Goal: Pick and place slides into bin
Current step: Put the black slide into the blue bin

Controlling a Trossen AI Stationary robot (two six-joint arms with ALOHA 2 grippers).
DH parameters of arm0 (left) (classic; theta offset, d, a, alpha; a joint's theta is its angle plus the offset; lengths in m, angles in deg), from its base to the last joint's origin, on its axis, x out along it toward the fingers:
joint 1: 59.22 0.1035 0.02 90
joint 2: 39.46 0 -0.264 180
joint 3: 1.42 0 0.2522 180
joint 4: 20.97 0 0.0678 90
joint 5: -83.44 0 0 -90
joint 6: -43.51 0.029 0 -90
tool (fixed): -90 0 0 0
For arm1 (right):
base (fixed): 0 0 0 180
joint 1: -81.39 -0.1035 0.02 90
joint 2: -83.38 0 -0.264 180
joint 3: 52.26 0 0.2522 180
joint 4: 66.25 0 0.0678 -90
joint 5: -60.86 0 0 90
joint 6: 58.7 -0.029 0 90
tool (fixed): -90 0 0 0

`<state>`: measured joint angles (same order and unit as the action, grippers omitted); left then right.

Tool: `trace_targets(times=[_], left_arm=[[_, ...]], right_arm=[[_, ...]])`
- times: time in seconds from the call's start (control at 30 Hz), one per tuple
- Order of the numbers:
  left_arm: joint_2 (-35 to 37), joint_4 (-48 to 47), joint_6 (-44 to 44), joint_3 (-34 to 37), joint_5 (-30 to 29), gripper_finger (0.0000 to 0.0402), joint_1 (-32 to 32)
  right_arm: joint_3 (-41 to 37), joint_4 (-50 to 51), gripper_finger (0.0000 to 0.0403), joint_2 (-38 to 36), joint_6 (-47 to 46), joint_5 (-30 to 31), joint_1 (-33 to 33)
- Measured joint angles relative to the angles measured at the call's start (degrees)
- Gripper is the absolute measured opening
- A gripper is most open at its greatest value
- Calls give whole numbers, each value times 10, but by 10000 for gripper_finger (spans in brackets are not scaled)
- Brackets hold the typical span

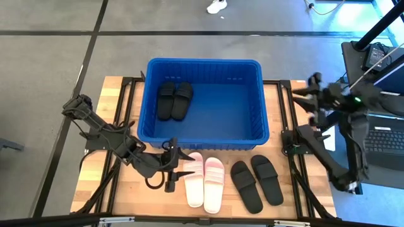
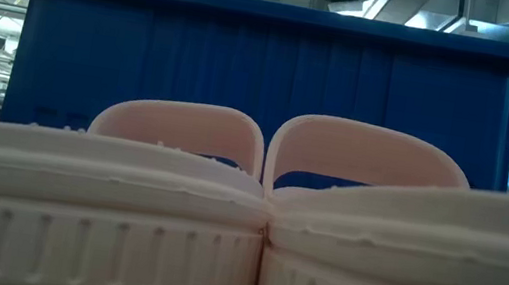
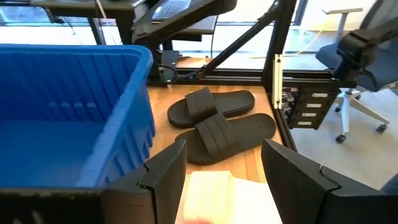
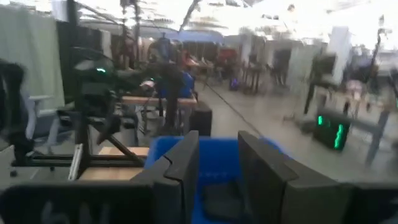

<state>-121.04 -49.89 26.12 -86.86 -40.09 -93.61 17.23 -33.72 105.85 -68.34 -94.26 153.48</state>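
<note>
The blue bin [image 1: 202,101] stands at the table's far middle, with two black slides [image 1: 175,99] side by side on its floor at the left. A pale pink-white pair [image 1: 205,181] and a black pair [image 1: 255,181] lie soles down on the table in front of the bin. My left gripper [image 1: 182,163] is open and raised, just left of the pink pair. In the left wrist view its fingers [image 3: 165,177] stand on either side of the nearer pink slide [image 3: 217,199]. My right gripper [image 1: 304,98] is open and empty, raised over the table's right side, facing the bin [image 4: 217,158].
The low view is filled by the pink pair [image 2: 244,212] with the bin wall [image 2: 265,73] behind. Black frame rails [image 1: 293,120] run along the table's right and left sides. Bare wood [image 1: 107,183] lies at the near left. A laptop [image 1: 385,139] sits off the right edge.
</note>
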Motion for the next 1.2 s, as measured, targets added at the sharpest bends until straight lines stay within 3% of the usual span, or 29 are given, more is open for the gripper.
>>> trace_targets(times=[0.23, 0.37, 0.63, 0.9, 1.2], left_arm=[[0, 0, 0, 0, 0, 202, 28], [0, 0, 0, 0, -1, 202, 42], [0, -2, 15, 0, -1, 202, 59], [0, -20, 16, 0, -1, 202, 55], [0, -50, 16, 0, -1, 202, 55]], right_arm=[[-97, -17, 113, 48, 43, 41, -78], [-133, -25, 113, 79, 63, 97, -134], [-164, -191, 113, 177, 53, 194, -330], [-164, -190, 113, 191, 58, 417, -559], [-164, -39, 113, 192, 28, 656, -832]])
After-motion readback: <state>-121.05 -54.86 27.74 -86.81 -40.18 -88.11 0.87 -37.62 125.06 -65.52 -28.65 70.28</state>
